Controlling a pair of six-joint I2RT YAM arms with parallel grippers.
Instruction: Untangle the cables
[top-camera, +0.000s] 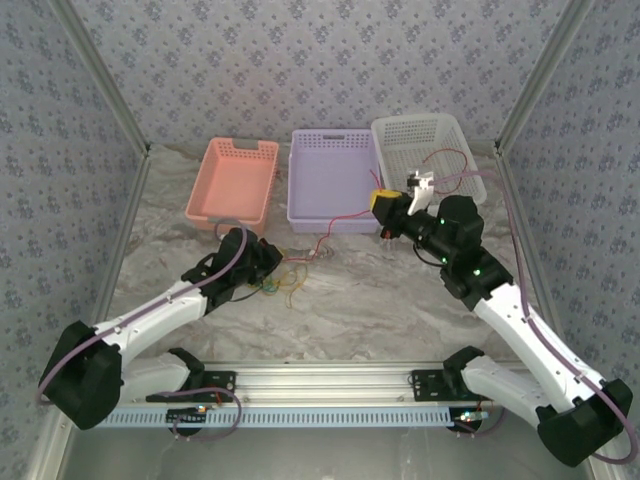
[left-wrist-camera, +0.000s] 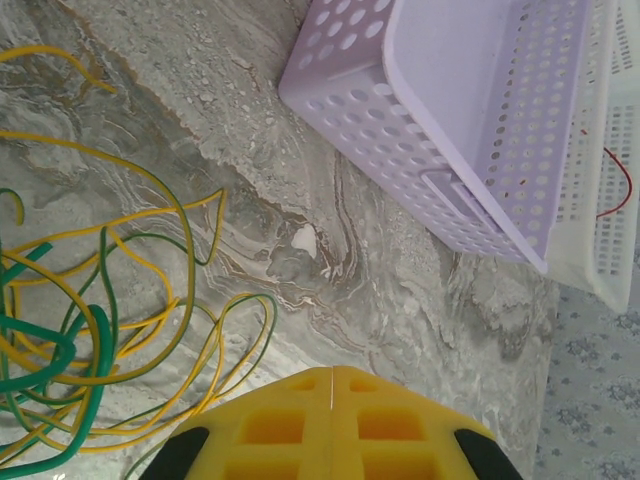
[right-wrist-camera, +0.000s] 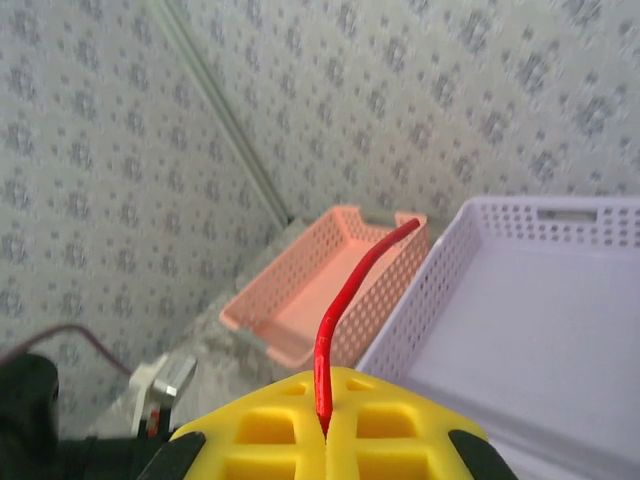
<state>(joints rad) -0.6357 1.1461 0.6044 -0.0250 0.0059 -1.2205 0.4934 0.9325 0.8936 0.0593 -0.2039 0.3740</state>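
Right tool (right-wrist-camera: 328, 405), red cable (right-wrist-camera: 322, 365) between jaws

Yellow and green cables (left-wrist-camera: 90, 340) lay tangled on the tabletop (left-wrist-camera: 330, 250); a red cable (right-wrist-camera: 345, 300) rose curving from the right jaws.

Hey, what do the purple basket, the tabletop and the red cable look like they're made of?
The purple basket: likely moulded plastic, matte, with regular rows of holes. The tabletop: grey veined marble look; real stone or printed sheet, can't tell. The red cable: probably plastic-sheathed wire, smooth, glossy, holding a bend.
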